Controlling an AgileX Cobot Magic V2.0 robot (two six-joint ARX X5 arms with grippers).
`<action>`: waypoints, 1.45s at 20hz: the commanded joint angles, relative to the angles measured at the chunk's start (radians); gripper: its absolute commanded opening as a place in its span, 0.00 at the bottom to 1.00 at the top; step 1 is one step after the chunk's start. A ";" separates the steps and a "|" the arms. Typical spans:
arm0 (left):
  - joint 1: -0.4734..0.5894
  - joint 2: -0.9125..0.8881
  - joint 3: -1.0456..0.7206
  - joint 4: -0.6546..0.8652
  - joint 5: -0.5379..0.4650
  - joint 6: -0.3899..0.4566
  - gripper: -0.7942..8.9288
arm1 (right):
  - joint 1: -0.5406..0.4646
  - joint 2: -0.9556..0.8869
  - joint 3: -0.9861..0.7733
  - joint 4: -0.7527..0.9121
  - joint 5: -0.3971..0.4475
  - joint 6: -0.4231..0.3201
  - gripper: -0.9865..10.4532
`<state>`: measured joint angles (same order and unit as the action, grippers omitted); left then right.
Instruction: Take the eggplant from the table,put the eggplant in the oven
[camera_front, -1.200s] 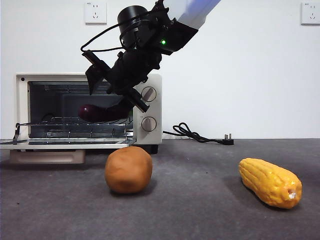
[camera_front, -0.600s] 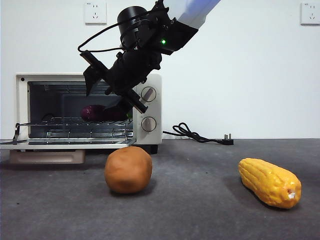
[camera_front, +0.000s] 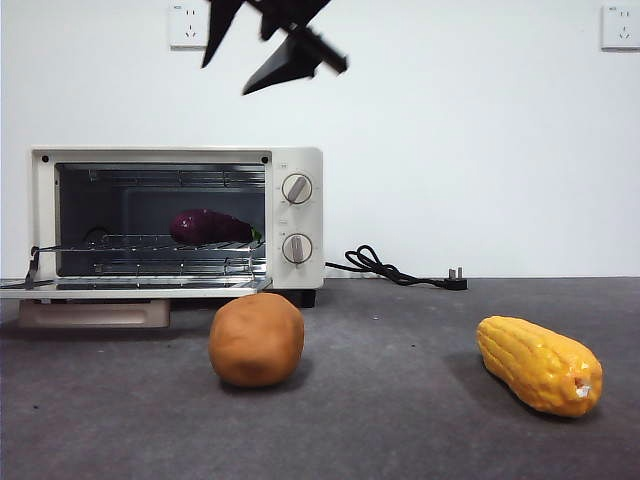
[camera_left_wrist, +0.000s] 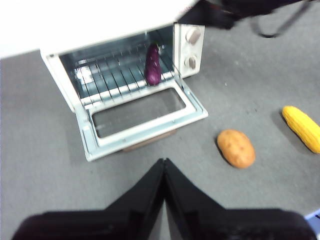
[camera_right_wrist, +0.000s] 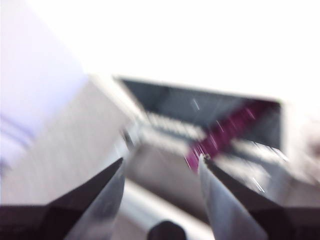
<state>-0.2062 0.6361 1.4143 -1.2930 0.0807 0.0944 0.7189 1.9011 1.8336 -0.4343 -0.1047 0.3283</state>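
The dark purple eggplant (camera_front: 210, 227) lies on the wire rack inside the cream-white oven (camera_front: 150, 155), toward the rack's right side, with nothing touching it. The oven door (camera_front: 130, 287) hangs open and flat. My right gripper (camera_front: 225, 78) is open high above the oven, at the top of the front view. In its own blurred view, the right gripper (camera_right_wrist: 161, 159) has spread jaws that frame the eggplant (camera_right_wrist: 225, 130) from a distance. My left gripper (camera_left_wrist: 164, 161) is shut and empty, well above the table (camera_front: 400, 420), looking down on the oven (camera_left_wrist: 55, 65) and eggplant (camera_left_wrist: 152, 65).
A round orange-brown lump (camera_front: 256, 339) sits on the table just in front of the oven's right corner. A yellow corn cob (camera_front: 540, 365) lies at the front right. The black cord (camera_front: 390, 268) trails along the back wall.
My right gripper let go of the eggplant on the rack, then rose out of the oven mouth to the top of the view. The eggplant stays on the rack.
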 joint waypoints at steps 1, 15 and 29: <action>-0.005 -0.001 -0.007 0.026 -0.003 0.014 0.08 | 0.002 -0.045 -0.003 -0.124 -0.001 -0.132 0.30; -0.005 0.108 -0.007 0.107 0.005 0.021 0.08 | 0.002 -0.303 -0.003 -0.692 -0.081 -0.385 0.11; -0.004 0.243 -0.007 0.231 0.005 0.027 0.08 | 0.002 -0.525 -0.003 -0.784 -0.079 -0.416 0.08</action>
<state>-0.2062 0.8825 1.4143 -1.0672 0.0849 0.1081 0.7189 1.3808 1.8332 -1.2221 -0.1822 -0.0792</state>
